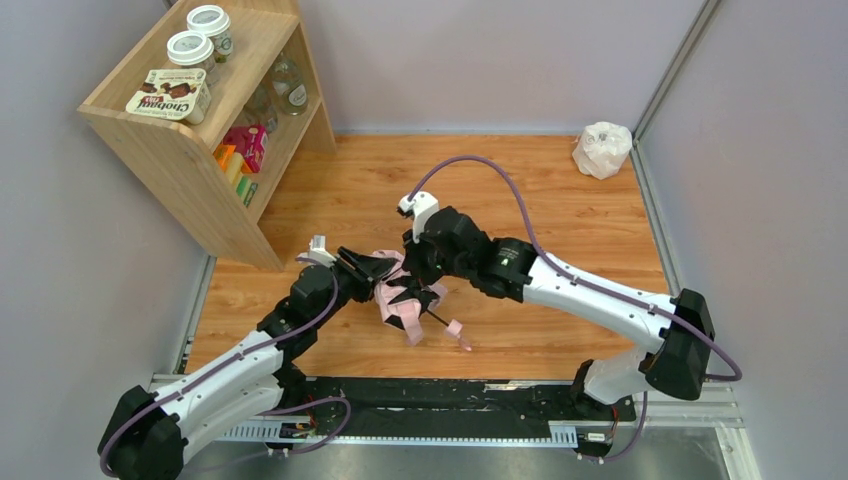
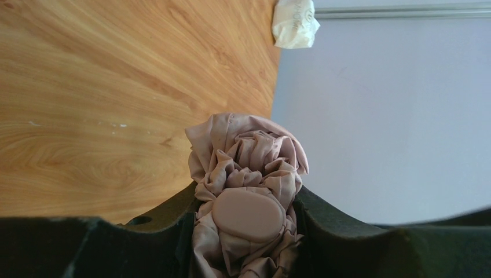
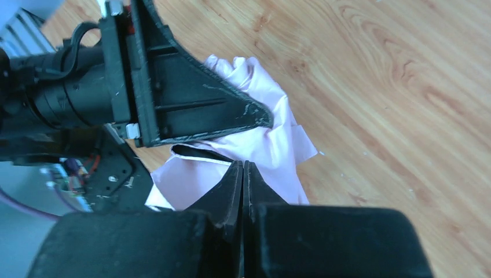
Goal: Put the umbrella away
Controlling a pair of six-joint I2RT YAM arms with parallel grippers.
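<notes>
I judged the umbrella (image 2: 246, 156) soft and light; my left gripper (image 2: 248, 188) clamped it by its bunched fabric, and my right gripper (image 3: 243, 168) had its jaws together.

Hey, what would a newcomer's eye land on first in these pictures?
The crumpled pale pink umbrella is held up above the middle of the wooden table. The left gripper clamps its bunched fabric; the right gripper is shut at the fabric's edge. A wooden shelf with jars stands far left.
</notes>
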